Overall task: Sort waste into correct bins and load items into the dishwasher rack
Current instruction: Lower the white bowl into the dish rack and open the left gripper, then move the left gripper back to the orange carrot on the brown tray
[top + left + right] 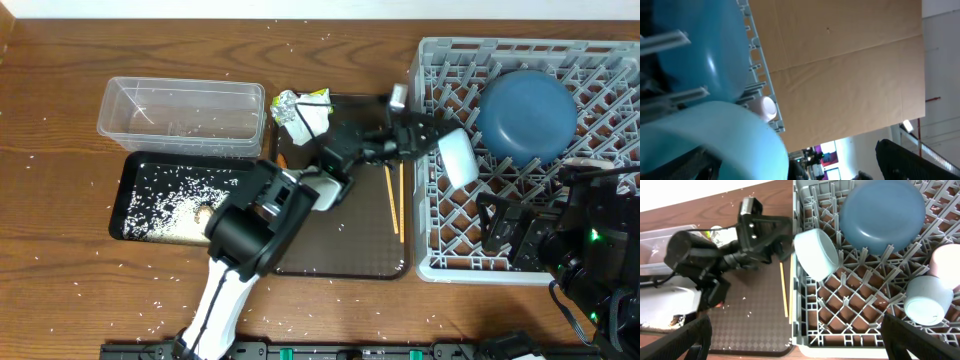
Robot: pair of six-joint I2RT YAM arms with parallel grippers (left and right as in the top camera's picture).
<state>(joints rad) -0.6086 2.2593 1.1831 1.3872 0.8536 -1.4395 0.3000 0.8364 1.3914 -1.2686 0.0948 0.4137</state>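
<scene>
The grey dishwasher rack [530, 255] holds the dark blue bowl [527, 112], a pink cup [947, 265] and a light-blue cup [926, 300]. The white bowl [458, 158] leans tilted on the pegs at the rack's left edge. My left gripper [432, 140] is right beside the bowl's rim with its fingers spread. In the left wrist view the bowl [715, 135] fills the lower left, apart from the right finger. My right gripper [795, 345] is open and empty over the rack's front edge. The chopsticks [395, 200] lie on the brown serving tray [340, 250].
The clear tub [182, 115] stands at the back left. The black tray [135, 190] in front of it holds rice and a brown scrap [205, 212]. A crumpled napkin with a green-yellow wrapper [300, 112] sits at the serving tray's far edge. Rice grains are scattered over the table.
</scene>
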